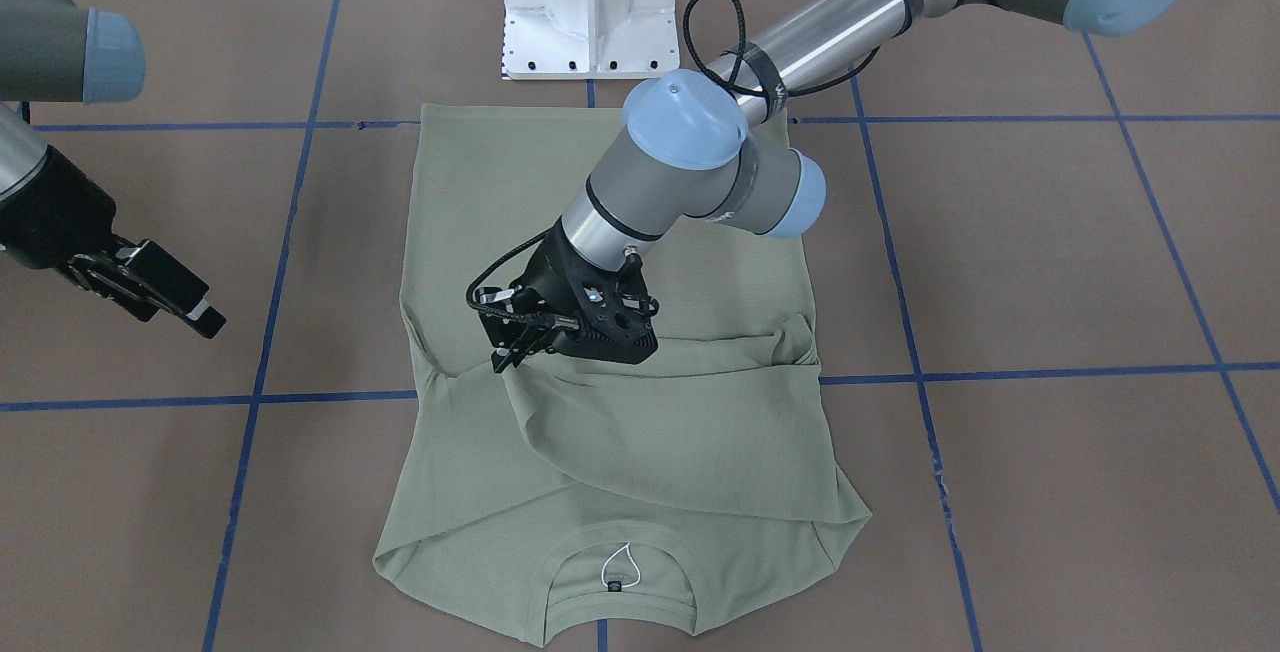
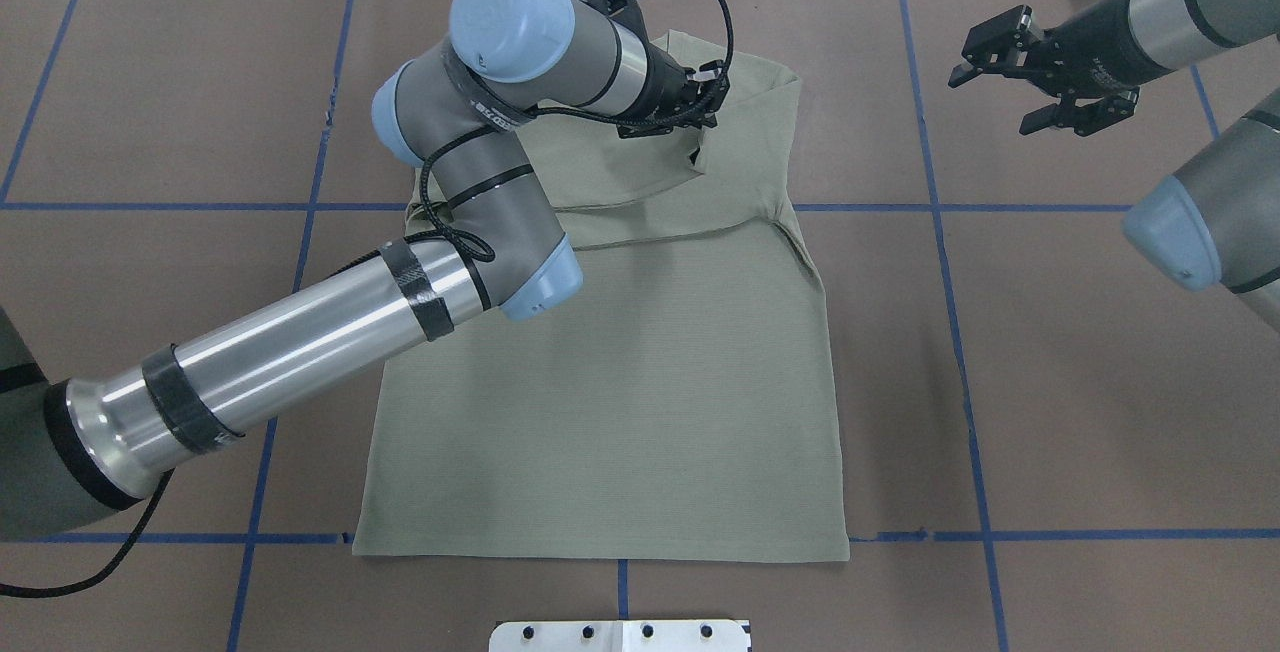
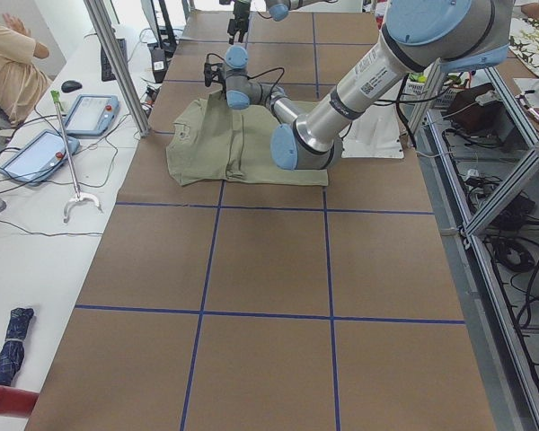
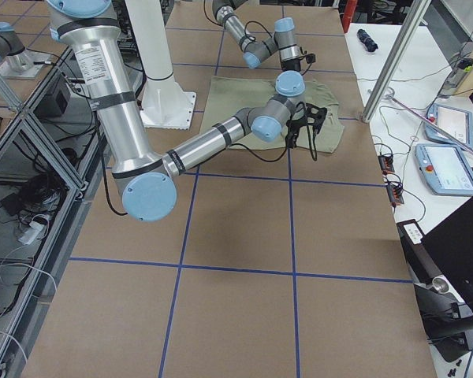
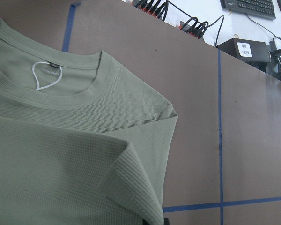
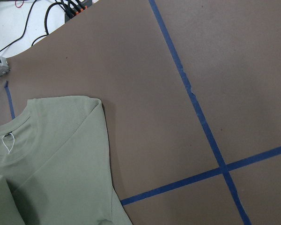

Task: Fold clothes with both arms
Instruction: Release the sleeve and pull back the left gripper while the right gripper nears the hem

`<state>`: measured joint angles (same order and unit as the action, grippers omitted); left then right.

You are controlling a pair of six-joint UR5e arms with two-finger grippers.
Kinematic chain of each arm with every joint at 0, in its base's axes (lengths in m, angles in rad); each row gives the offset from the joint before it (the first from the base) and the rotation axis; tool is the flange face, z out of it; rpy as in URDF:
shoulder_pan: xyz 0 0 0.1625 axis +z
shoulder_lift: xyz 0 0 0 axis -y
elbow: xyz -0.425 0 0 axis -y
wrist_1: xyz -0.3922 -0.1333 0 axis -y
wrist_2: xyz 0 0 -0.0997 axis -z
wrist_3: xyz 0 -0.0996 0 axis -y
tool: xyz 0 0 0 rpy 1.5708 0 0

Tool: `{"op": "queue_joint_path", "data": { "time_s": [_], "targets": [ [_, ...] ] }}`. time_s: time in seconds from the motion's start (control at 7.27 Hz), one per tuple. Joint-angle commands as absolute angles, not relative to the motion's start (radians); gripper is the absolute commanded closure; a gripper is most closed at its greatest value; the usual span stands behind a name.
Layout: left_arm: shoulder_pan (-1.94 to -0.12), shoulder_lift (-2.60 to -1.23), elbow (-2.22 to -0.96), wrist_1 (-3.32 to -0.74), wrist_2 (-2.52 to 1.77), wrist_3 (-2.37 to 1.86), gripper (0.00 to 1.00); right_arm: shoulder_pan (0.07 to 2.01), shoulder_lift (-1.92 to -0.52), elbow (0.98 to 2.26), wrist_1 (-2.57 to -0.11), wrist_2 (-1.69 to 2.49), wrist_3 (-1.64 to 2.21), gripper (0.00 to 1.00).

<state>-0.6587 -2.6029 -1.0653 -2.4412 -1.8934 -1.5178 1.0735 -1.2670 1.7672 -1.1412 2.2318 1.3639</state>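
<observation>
While left tool [image 1: 510, 357] pinches shirt [image 1: 640, 452] fold, right tool [image 2: 990, 102] spread wide, aside.

Left arm [image 2: 300, 342]: my silver-grey tube arm with light blue joint caps comes in at 8 o'clock in the overhead view; the wrist bends toward 3.
Left gripper [image 2: 700, 127]: black two-finger claw, pinched on the sage-green knit shirt [image 2: 620, 412].
Right arm [image 2: 1180, 2]: enters at 2 o'clock.
Right gripper [image 2: 990, 102]: jaws spread, pointing toward 9.

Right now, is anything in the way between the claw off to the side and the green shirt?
No, nothing I can see. Only brown table with blue tape lines lies between the right claw and the shirt.
</observation>
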Motion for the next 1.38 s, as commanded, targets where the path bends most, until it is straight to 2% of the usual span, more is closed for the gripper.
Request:
{"op": "queue_joint_path", "data": {
  "time_s": [0.0,0.14,0.28,0.41,0.55,0.69,0.96,1.24],
  "targets": [
    [-0.627,-2.615,-1.008,-2.505,-1.823,-1.522,1.00,1.075,-1.267,1.767,-1.141,2.232,1.365,0.00],
    [-0.618,-2.620,-0.990,-2.528,-1.803,-1.523,0.99,1.075,-1.267,1.766,-1.141,2.232,1.364,0.00],
    [-0.611,-2.635,-0.976,-2.528,-1.799,-1.540,0.74,1.075,-1.267,1.764,-1.141,2.230,1.364,0.00],
    [-0.603,-2.651,-0.963,-2.530,-1.799,-1.548,0.38,1.075,-1.267,1.764,-1.141,2.230,1.364,0.00],
    [-0.597,-2.651,-0.965,-2.539,-1.799,-1.548,0.26,1.074,-1.266,1.764,-1.141,2.221,1.365,0.00],
    [-0.594,-2.651,-0.968,-2.546,-1.801,-1.548,0.21,1.072,-1.262,1.766,-1.141,2.221,1.365,0.00],
    [-0.609,-2.623,-1.023,-2.545,-1.807,-1.548,0.22,1.049,-1.252,1.779,-1.140,2.217,1.382,0.00],
    [-0.671,-2.461,-1.177,-2.536,-1.875,-1.536,0.25,0.908,-1.258,1.843,-1.141,2.097,1.534,0.00]
  ]
}}
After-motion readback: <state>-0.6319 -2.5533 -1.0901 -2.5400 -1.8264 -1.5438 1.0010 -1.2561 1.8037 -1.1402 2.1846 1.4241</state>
